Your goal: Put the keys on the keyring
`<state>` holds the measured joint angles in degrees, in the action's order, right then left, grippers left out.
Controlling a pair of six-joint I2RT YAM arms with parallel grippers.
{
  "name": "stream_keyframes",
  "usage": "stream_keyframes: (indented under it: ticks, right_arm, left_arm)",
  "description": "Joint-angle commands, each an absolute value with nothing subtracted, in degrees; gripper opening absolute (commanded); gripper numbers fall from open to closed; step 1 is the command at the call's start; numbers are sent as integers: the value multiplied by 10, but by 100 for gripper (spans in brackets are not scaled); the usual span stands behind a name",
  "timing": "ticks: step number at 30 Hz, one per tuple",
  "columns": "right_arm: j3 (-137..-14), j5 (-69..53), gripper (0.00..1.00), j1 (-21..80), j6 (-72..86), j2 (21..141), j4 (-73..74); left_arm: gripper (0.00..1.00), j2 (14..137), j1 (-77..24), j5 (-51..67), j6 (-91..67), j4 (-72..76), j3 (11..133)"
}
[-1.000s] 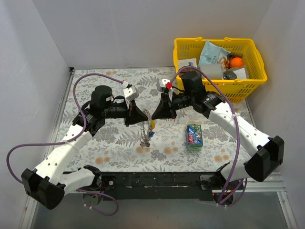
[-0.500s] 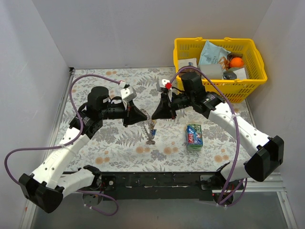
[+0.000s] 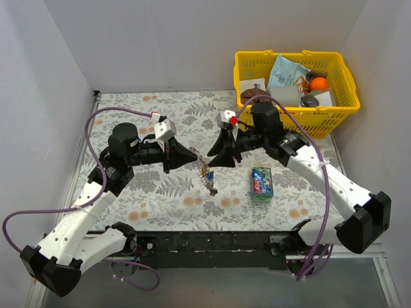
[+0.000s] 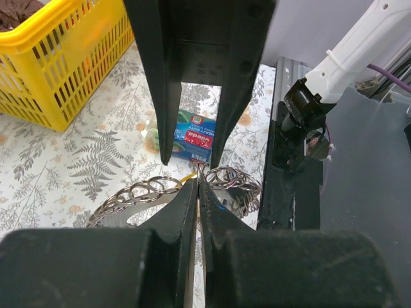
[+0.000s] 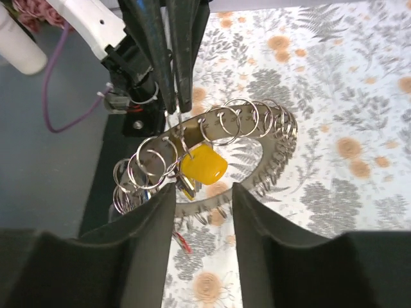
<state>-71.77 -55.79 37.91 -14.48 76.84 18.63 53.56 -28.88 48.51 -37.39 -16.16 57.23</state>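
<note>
- A yellow basket (image 3: 327, 119) at the upper right holds a pale packet (image 3: 286, 70), an orange ball (image 3: 318, 83) and other small things too crowded to tell apart.
- There is one basket, one keyring, and one sponge packet (image 3: 261, 181) lying on the surface (image 3: 154, 192) right of centre.
- Keys (image 5: 203, 165): one yellow head shows plainly, and the top view shows a bit of blue. The rest are bunched together and I cannot count them.
- The keyring (image 5: 247, 119) sits mid-frame between the two sets of jaws, with the yellow key strung on it.
- The left jaws are pressed together, pinching the keyring at their tips.
- The right jaws stand well apart and grip nothing. The yellow key and the ring's lower arc show in the gap between their tips.
</note>
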Motion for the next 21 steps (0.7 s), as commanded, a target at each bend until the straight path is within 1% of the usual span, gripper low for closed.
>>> stream_keyframes:
  ticks: [1,4,6,9,11,13,16,21]
  right_arm:
    - [-690,-525,60,377,-120,686,79]
    - [-668,-520,72,376,-100,655,30]
    - [-664,-529,76,375,-90,648,11]
    - [-662,-553,77,375,-56,645,-39]
    - [-664,-557,74,375,-25,655,-69]
    - [-671,-569,67,376,-11,670,-84]
    - [-674,-574,61,378,13,682,-104]
    - [-675,-570,58,384,22,693,-109]
  left_arm:
    - [0,516,-291,497,-391,-92,561]
    - [0,514,-291,508,-403,-69,550]
    - [0,514,-291,518,-409,-57,545]
    - [0,513,-291,523,-422,-32,537]
    - [0,514,-291,530,-434,-11,534]
    - [0,514,-291,534,-440,-4,533]
    - [0,515,-291,539,-452,28,532]
    - [0,518,-290,548,-469,52,531]
